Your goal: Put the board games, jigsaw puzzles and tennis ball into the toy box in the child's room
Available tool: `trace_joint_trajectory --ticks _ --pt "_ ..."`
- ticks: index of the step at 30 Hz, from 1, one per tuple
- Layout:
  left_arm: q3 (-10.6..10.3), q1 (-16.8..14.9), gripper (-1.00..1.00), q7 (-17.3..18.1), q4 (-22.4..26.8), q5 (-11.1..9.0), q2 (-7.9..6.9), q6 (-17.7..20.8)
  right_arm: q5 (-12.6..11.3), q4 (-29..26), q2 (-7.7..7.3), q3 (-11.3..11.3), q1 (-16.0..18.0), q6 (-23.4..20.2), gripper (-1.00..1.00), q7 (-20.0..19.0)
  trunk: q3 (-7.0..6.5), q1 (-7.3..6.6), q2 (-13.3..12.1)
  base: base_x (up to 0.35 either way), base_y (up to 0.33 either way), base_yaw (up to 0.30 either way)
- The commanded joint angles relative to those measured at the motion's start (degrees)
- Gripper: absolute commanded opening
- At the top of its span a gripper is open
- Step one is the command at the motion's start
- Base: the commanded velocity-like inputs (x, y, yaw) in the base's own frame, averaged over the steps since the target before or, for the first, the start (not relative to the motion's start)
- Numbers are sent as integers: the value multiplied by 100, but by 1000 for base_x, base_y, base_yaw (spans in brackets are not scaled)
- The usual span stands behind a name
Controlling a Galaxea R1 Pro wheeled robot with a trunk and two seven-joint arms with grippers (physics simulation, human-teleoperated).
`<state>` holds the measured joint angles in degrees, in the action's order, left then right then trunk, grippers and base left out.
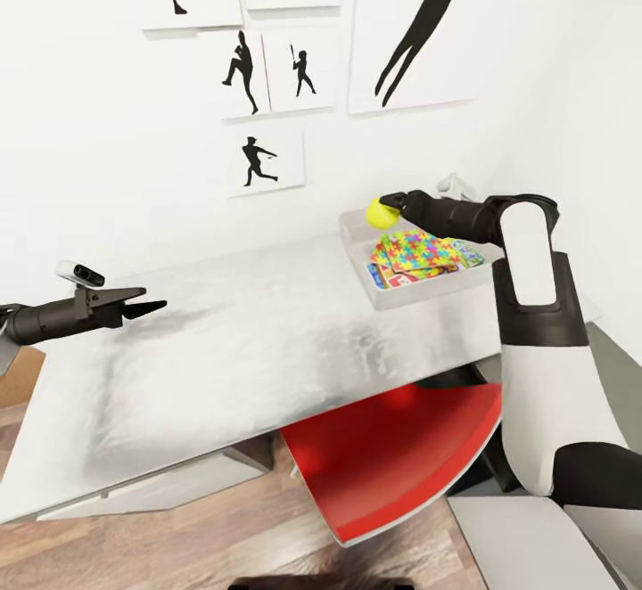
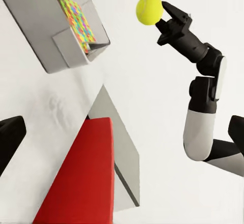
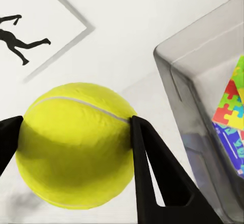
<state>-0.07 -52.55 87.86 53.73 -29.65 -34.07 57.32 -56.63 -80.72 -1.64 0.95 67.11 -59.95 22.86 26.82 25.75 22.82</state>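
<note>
My right gripper (image 1: pixel 385 210) is shut on the yellow-green tennis ball (image 1: pixel 381 213), held in the air just above the far left corner of the light grey toy box (image 1: pixel 392 300). The right wrist view shows the tennis ball (image 3: pixel 76 148) pinched between both black fingers, beside the toy box wall (image 3: pixel 188 107). In the box lie multicoloured jigsaw puzzles (image 1: pixel 415 249) on top of a board game (image 1: pixel 401 279) with red and blue print. My left gripper (image 1: pixel 153 307) hovers open and empty over the left part of the table (image 1: pixel 232 349), far from the box.
A red chair seat (image 1: pixel 401 456) sticks out under the table's front right edge, close to my right arm. Black silhouette pictures (image 1: pixel 259 162) hang on the white wall behind. Wood-plank floor (image 1: pixel 178 536) lies in front of the table.
</note>
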Motion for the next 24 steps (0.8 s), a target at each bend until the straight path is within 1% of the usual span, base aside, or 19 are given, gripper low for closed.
trace_joint_trajectory --ticks 1,3,9,15,17,21,24 --pt "-3 66 100 18 -4 -12 -3 57 -181 -42 -21 6 -45 -5 -100 66 -1 4 10 0 0 0" --pt "-2 214 100 20 -9 -19 -3 53 -320 -93 -47 3 -138 -5 -100 63 -20 4 10 0 0 0" --pt "1 603 100 21 -12 -13 -3 4 -418 -219 -63 11 -249 -5 -100 61 -77 4 10 0 0 0" --pt "17 681 100 21 -12 -5 -3 -70 -428 -269 -60 25 -269 -5 -100 61 -134 4 10 0 0 0" --pt "24 688 100 25 -12 -6 -15 -76 -428 -279 -57 27 -350 -5 -100 61 -153 4 10 0 0 0" --pt "46 692 100 21 -12 1 -70 -85 -425 -285 -56 6 -743 -5 -100 47 -191 4 10 0 0 0" --pt "54 693 100 21 -12 -3 -86 -83 -422 -286 -58 3 -830 -5 -100 -8 -219 4 10 0 0 0"
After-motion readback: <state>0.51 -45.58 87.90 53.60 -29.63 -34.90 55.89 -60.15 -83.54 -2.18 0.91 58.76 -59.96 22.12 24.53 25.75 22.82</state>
